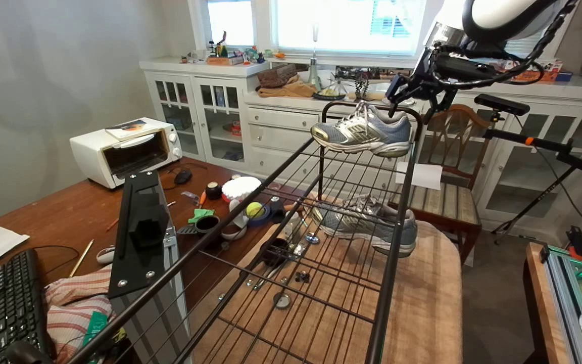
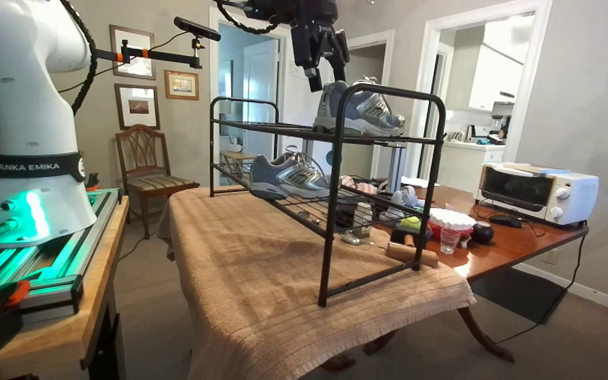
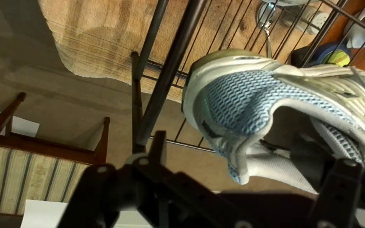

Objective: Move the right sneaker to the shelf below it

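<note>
The right sneaker (image 1: 361, 132), grey-blue and white with white laces, stands upright on the rack's top wire tier (image 1: 384, 293). It also shows in an exterior view (image 2: 359, 113) and large in the wrist view (image 3: 233, 95). A matching sneaker (image 2: 288, 177) rests on the lower wire tier (image 2: 302, 218), toward one side of it. My gripper (image 1: 409, 114) is open at the heel of the upper sneaker. In the wrist view, my gripper (image 3: 233, 147) has one finger outside the heel and the other at the shoe opening. Whether either finger touches the shoe cannot be told.
The rack's black end hoop (image 2: 388, 91) rises beside the upper sneaker. The rack stands on a towel-covered table (image 2: 240, 253). Cups, a ball and other small items lie by it, with a toaster oven (image 1: 124, 151) beyond. A wooden chair (image 1: 455, 151) stands near.
</note>
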`<control>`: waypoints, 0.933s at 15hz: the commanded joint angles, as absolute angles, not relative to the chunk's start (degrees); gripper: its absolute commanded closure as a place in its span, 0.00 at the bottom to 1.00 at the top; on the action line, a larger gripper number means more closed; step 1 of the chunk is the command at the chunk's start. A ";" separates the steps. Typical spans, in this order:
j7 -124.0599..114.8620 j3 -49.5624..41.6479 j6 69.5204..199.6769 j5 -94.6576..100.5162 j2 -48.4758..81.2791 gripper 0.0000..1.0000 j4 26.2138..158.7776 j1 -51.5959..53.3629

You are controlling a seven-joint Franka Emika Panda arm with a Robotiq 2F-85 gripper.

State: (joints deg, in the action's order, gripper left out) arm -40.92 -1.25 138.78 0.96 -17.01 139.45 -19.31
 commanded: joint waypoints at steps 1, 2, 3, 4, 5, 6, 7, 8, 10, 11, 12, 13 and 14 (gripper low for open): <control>-42.96 -2.24 137.37 0.90 -14.90 0.00 138.43 -17.52; -43.33 -2.25 137.49 1.18 -14.55 0.00 138.43 -17.36; -43.68 -2.26 137.66 1.38 -14.24 0.00 138.44 -17.26; -43.75 -2.37 137.66 1.30 -13.93 0.00 138.43 -17.07; -43.78 -2.50 137.74 1.15 -13.59 0.00 138.41 -16.90; -43.91 -2.62 137.70 1.14 -13.36 0.09 138.36 -16.77; -43.89 -2.81 137.58 1.02 -13.20 0.25 138.26 -16.62; -44.03 -2.92 137.66 1.07 -13.12 0.32 138.26 -16.53; -43.22 -3.39 138.09 0.66 -12.98 0.50 138.36 -16.19; -42.65 -3.66 138.49 0.26 -12.88 0.58 138.44 -15.93; -42.02 -3.96 138.78 0.01 -12.83 0.65 138.49 -15.73; -41.97 -4.11 138.91 0.09 -12.82 0.73 138.46 -15.68; -41.14 -4.49 139.24 -0.10 -12.92 0.79 138.60 -15.54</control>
State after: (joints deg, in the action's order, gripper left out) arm -42.63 -3.02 138.84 0.84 -13.89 139.24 -16.90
